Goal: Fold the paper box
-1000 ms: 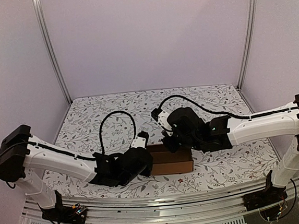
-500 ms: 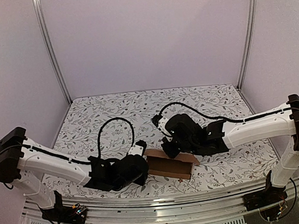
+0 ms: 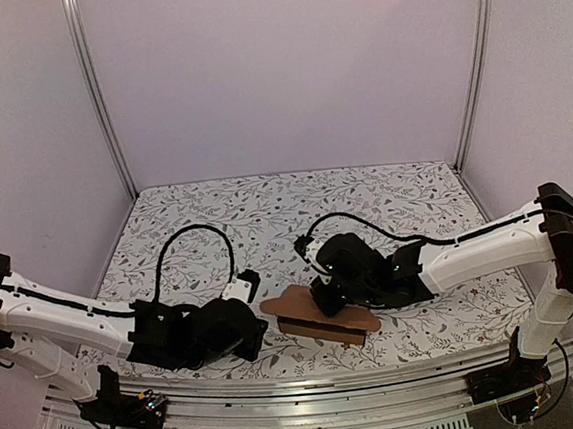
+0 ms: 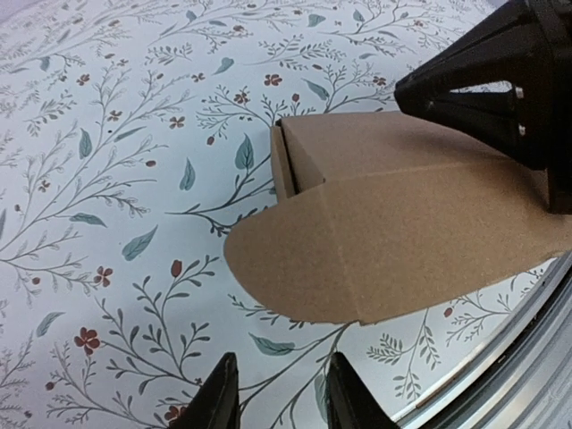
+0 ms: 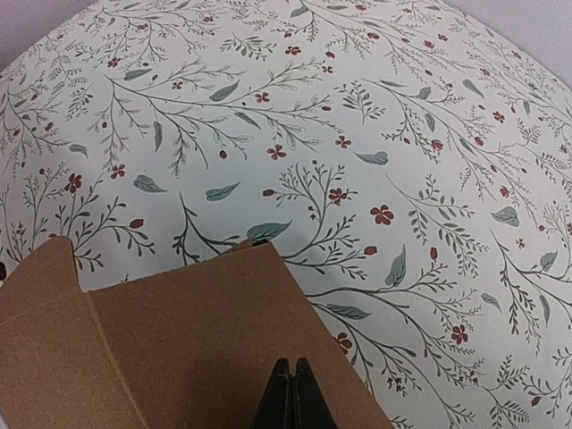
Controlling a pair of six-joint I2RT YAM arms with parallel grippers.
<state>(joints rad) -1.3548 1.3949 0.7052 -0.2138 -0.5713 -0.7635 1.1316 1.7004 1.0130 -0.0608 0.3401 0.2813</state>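
Enclosure: pale lilac walls, with an aluminium post standing at each rear corner. The worktop is covered with a white sheet printed with leafy sprigs and small red flowers. A metal rail runs along its near edge.

Left side: the left fingers sit low over the worktop, a narrow gap between them, holding nothing. They are near the box but not touching it.

Centre, towards the near edge: the paper box lies on the worktop, with a rounded brown flap spread out to its left.

Right side: the right fingers are pressed tight together with their tips down on the brown card. Whether any card is pinched between them cannot be told.
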